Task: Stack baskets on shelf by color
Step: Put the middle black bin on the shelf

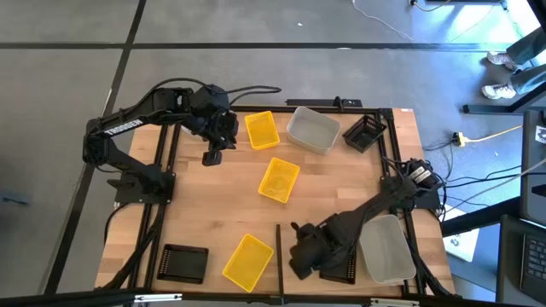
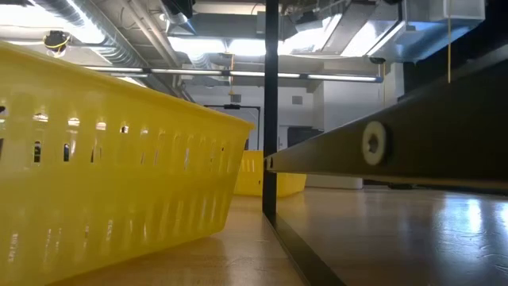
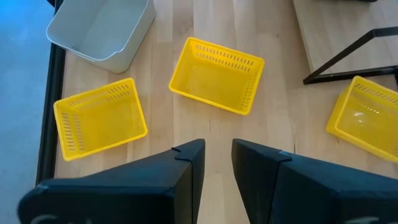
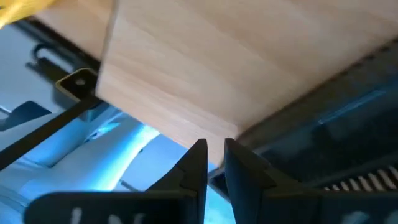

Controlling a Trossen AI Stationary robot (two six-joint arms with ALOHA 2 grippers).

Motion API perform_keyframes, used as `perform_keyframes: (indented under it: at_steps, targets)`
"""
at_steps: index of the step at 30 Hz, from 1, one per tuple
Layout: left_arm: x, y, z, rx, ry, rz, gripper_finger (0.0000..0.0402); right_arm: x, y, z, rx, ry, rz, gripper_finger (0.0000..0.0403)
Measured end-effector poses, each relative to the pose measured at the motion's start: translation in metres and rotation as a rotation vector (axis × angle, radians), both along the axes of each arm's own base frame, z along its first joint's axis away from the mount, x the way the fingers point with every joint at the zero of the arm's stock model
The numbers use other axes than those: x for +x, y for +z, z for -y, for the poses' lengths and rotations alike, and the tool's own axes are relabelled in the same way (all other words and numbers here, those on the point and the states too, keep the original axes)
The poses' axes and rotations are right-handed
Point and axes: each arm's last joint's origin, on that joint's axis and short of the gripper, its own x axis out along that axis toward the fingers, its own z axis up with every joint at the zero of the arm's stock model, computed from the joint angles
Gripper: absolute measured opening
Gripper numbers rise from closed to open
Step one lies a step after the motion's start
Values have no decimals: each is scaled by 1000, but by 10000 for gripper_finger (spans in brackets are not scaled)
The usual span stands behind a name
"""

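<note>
Claw of the left arm (image 1: 213,156) hangs above the far left of the surface (image 1: 213,217), fingers a narrow gap apart and empty; seen from above, the right claw (image 1: 295,257) sits low at the near edge beside the shelf's thin dark divider (image 1: 278,256); three yellow baskets lie apart, one far (image 1: 262,130), one central (image 1: 279,179), one near (image 1: 248,260); a grey-white basket (image 1: 312,129) and a tilted black one (image 1: 364,132) sit at the far edge; another black basket (image 1: 184,263) rests at the near left corner; a second grey-white basket (image 1: 386,249) lies at the near right, beside the right arm.

Low view: a yellow basket wall (image 2: 111,159) fills the left, the dark divider (image 2: 270,111) standing upright beside it.

Left wrist view: two fingers (image 3: 186,171) slightly parted over bare wood, yellow baskets beyond.

Right wrist view: fingers (image 4: 198,163) narrowly parted, gripping nothing, at the pale shelf's (image 4: 249,56) corner.
</note>
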Motion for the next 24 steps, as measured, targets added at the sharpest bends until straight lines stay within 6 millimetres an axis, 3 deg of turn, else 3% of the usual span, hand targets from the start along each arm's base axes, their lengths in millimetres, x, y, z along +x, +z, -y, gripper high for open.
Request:
perform_keyframes:
  at_steps: [7, 13, 24]
  targets:
    - [0, 0, 0, 0, 0, 0, 71, -5, 2, -19, -24, 15, 109, 53]
    - [0, 0, 0, 0, 0, 0, 71, -12, 1, -28, -31, 40, 102, 53]
    - [0, 0, 0, 1, 0, 0, 71, -15, -3, -28, -105, 52, 104, 53]
